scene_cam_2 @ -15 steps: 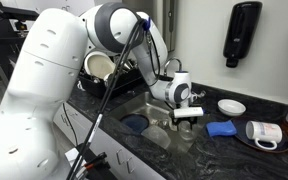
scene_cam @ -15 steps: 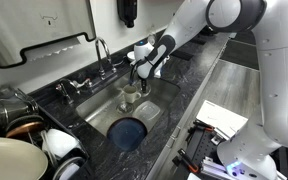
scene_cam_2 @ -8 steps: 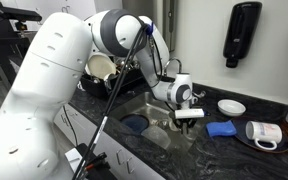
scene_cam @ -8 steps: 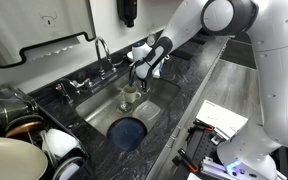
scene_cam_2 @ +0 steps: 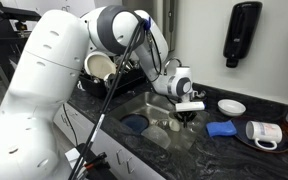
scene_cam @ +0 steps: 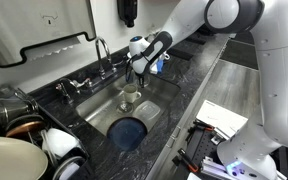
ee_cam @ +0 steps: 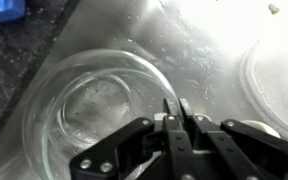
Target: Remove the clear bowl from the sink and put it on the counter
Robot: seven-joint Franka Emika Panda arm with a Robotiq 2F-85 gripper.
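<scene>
Your hand (ee_cam: 174, 106) hangs over the sink (scene_cam: 152, 112) with its fingers pressed together and the clear bowl's rim between them. In the wrist view the clear bowl (ee_cam: 99, 112) lies in the sink at about nine o'clock from the fingertips, its rim held between them.

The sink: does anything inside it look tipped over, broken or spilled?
Nothing stands out. The clear bowl is upright inside the sink, the dark-blue dish lies flat on the bottom near it, and I can see no crack or spill.
</scene>
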